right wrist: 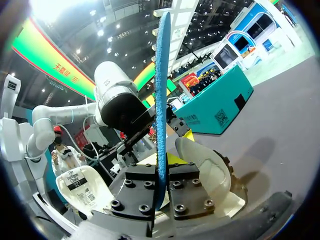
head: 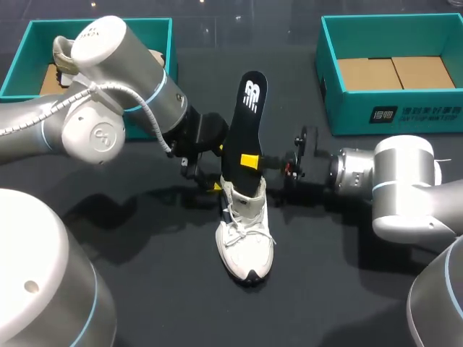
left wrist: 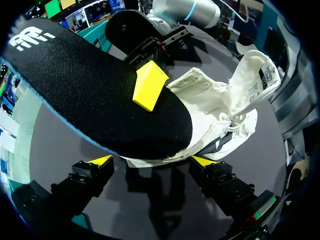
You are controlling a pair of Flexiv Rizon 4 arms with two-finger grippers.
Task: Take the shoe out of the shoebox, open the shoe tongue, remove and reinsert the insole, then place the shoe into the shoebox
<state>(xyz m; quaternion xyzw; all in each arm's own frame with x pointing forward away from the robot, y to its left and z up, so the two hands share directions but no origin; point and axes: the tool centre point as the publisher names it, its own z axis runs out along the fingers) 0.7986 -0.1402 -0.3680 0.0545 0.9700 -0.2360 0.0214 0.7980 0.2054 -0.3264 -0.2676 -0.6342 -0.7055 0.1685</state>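
Your right pincer (head: 249,162) is clenched on the insole (head: 246,119). In its own wrist view the insole runs edge-on straight up between the two fingers, pressed from both sides. One yellow tip lies flat against the insole's black face. The insole stands nearly upright, with its lower end tucked into the mouth of the shoe (head: 246,242) just below the right pincer and its upper end rising well above it. The shoe rests on the desk (head: 145,289), sole down, with its toe pointing away from both pincers. Its tongue (left wrist: 258,70) is pulled up and back beside the insole. Your left pincer (head: 210,181) is released, its tips spread wide and low over the desk. The shoe's heel end is just ahead of it, between the tips, and the insole leans out above it. One box (head: 20,69) sits behind the left arm, and the other box (head: 376,108) is beyond the right pincer, well apart from the shoe.
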